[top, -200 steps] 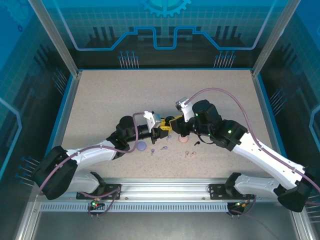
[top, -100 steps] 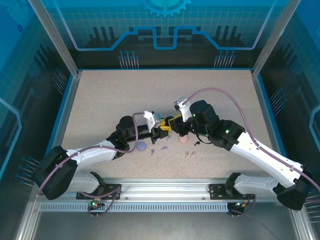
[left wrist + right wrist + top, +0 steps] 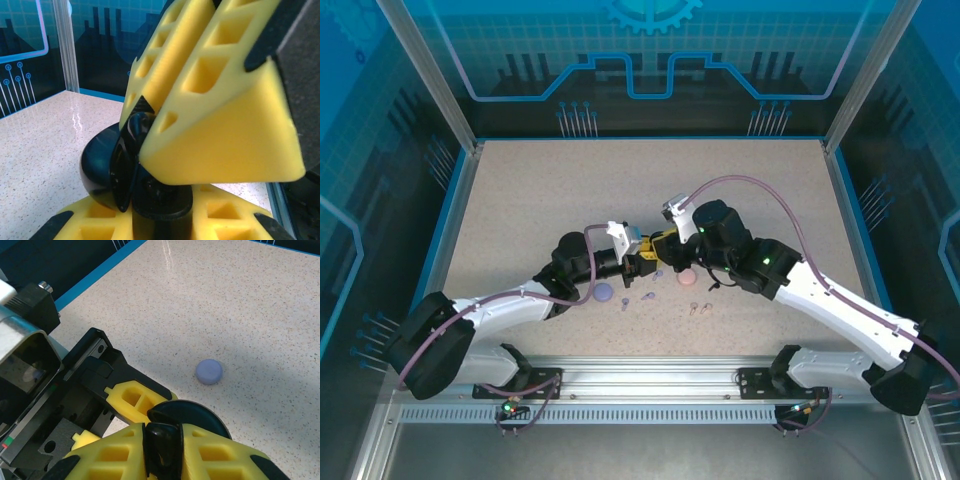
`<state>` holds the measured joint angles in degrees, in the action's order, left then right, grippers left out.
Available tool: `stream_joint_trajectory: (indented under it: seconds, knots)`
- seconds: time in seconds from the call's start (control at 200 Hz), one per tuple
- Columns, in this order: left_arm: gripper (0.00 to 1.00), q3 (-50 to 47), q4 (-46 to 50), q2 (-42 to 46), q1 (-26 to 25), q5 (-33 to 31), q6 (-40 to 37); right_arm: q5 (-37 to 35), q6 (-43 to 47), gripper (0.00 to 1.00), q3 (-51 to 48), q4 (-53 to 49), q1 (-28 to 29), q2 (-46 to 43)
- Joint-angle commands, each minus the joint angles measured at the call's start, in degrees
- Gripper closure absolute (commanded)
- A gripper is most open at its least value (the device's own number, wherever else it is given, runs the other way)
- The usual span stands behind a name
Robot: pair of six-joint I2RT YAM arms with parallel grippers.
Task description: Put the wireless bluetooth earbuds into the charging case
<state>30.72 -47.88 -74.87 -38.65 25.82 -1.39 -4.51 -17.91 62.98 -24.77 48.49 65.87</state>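
**A:** Two grippers nose to nose mid-table, why tho?

**B:** Looks like a hold-and-load setup imo. The left gripper (image 3: 160,217) is clamped tight on the black charging case (image 3: 100,172), held up off the table (image 3: 520,200), prob so the other arm can work on it. The right gripper (image 3: 162,460) is closed too, pinching a small glossy black bit (image 3: 162,442). Maybe a black earbud, maybe the case's edge, can't tell.

**A:** Which way's the case facing?

**B:** From the left wrist cam its lid (image 3: 125,165) stands on edge, long axis roughly 12 to 6, rounded back toward 9.

**A:** And the buds?

**B:** Loose on the table in the top view. The lavender earbuds (image 3: 647,296) are at 6 o'clock of the grippers, the pale pink pair (image 3: 697,308) at 5, apart from the black case. Stems too small to read direction. The lavender case (image 3: 604,292) sits at 7, the pink case (image 3: 686,278) at 4, prob parked close for later rounds.
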Motion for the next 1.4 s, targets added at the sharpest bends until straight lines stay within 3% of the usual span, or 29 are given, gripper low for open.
stream_joint_trajectory:
  seconds: [0.0, 0.325, 0.75, 0.931, 1.116, 1.256, 1.396]
  knots:
    - [0.93, 1.4, -2.8, 0.0, -0.5, -0.4, 0.4, -0.6, 0.9, 0.79, 1.3, 0.3, 1.1, 0.4]
    - [0.93, 1.1, -3.0, 0.0, -0.5, -1.0, 0.2, 0.1, 2.2, 0.75, 2.8, -3.2, 1.0, 0.7]
    - [0.93, 0.2, -3.2, 0.7, -0.5, -1.2, -0.2, -0.1, -0.3, 0.41, 9.2, -8.6, -0.9, -2.0]
    - [0.93, -0.7, -3.1, 2.5, -0.5, -1.8, -0.7, -1.3, -4.7, 0.35, 9.0, -13.0, -6.5, -5.7]
    - [0.93, -2.4, -2.6, 5.6, -0.5, -3.0, -1.8, -0.1, -11.6, 0.34, 4.9, -19.4, -16.4, -8.1]
    - [0.93, -3.3, -0.6, 9.0, -0.5, -3.8, -2.8, 0.7, -14.2, 0.34, 0.4, -24.3, -21.3, -5.5]
    - [0.93, -3.8, 2.0, 12.6, -0.5, -4.8, -4.0, 4.0, -15.5, 0.37, -4.1, -25.0, -22.3, 0.5]
